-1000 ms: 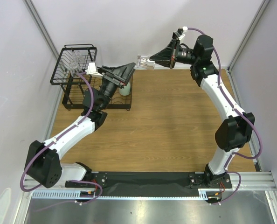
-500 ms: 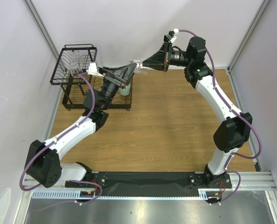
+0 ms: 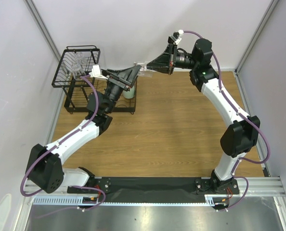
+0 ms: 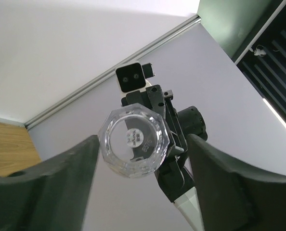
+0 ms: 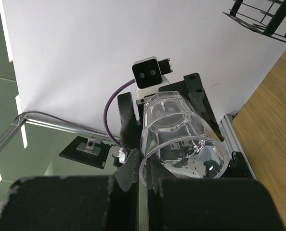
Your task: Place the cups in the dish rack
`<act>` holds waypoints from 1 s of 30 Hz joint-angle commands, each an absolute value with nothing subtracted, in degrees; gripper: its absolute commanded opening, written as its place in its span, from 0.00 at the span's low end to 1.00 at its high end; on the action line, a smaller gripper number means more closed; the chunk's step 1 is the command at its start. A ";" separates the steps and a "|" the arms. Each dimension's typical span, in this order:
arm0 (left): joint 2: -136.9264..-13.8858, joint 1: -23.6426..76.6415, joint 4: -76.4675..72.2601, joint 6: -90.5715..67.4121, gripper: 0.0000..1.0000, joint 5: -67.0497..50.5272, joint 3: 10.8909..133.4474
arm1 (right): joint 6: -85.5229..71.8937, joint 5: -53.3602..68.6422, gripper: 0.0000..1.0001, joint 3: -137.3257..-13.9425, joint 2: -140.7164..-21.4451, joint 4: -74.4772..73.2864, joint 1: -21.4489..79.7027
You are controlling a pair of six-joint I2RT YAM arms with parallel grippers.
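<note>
Handover in mid-air, as I judge it: the right hand [image 5: 142, 166] is closed on the rim of a clear cup [image 4: 133, 142], held at upper centre of the overhead frame, near the right end of the dish rack [image 3: 78, 60]. The left hand [image 4: 143, 140] straddles the cup's base, jaws apart, with a gap showing on one side. Next, the left hand must close squarely on the faceted wall before the right lets go.

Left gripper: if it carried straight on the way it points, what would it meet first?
Likely the clear glass cup held by the right gripper, its base facing the open left gripper; depth unclear.
</note>
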State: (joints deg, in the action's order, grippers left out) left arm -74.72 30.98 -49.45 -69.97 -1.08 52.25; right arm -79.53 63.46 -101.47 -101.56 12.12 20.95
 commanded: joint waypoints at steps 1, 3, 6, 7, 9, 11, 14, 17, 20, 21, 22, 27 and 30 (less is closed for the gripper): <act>-73.56 31.55 -52.39 -68.82 0.83 -0.09 53.96 | -81.03 65.21 0.00 -101.34 -99.67 15.55 21.71; -73.48 31.47 -51.69 -68.73 0.85 -0.09 53.88 | -81.12 65.30 0.00 -101.34 -99.75 15.73 21.80; -73.48 31.55 -50.71 -68.99 0.86 1.93 53.79 | -81.21 65.57 0.00 -101.34 -99.93 15.73 21.88; -73.56 31.55 -50.89 -69.34 0.84 2.37 53.62 | -81.21 65.65 0.00 -101.25 -100.02 15.73 21.97; -74.26 31.46 -52.02 -70.05 0.79 2.46 53.87 | -81.39 65.92 0.00 -101.25 -100.19 15.82 22.06; -74.88 31.55 -52.38 -70.05 0.64 1.15 54.66 | -81.65 66.09 0.00 -101.34 -100.37 15.99 22.15; -75.41 31.55 -53.08 -69.87 0.45 0.70 55.11 | -81.91 66.18 0.00 -101.43 -100.63 16.35 22.15; -75.58 31.29 -52.56 -70.05 0.23 0.44 55.02 | -82.09 66.36 0.01 -101.43 -100.81 16.52 22.15; -75.85 30.50 -48.89 -70.58 0.00 -2.72 56.34 | -80.78 66.27 0.24 -101.60 -100.37 14.61 21.54; -75.59 30.41 -48.26 -69.79 0.00 -2.90 56.51 | -79.99 66.18 0.36 -101.86 -100.20 13.37 21.27; -75.15 30.24 -46.86 -68.74 0.00 -3.16 56.86 | -79.02 65.92 0.44 -101.95 -100.02 11.97 21.01; -71.72 28.04 -26.25 -53.29 0.00 -2.99 64.49 | -64.98 63.64 0.99 -104.85 -98.26 -8.84 17.94; -71.10 26.72 -10.24 -42.74 0.00 2.78 71.68 | -56.47 61.97 1.00 -107.66 -97.21 -20.89 15.30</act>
State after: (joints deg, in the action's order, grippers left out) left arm -74.65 28.12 -26.11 -56.47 -1.43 63.07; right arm -67.68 63.42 -103.35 -101.41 -6.68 17.54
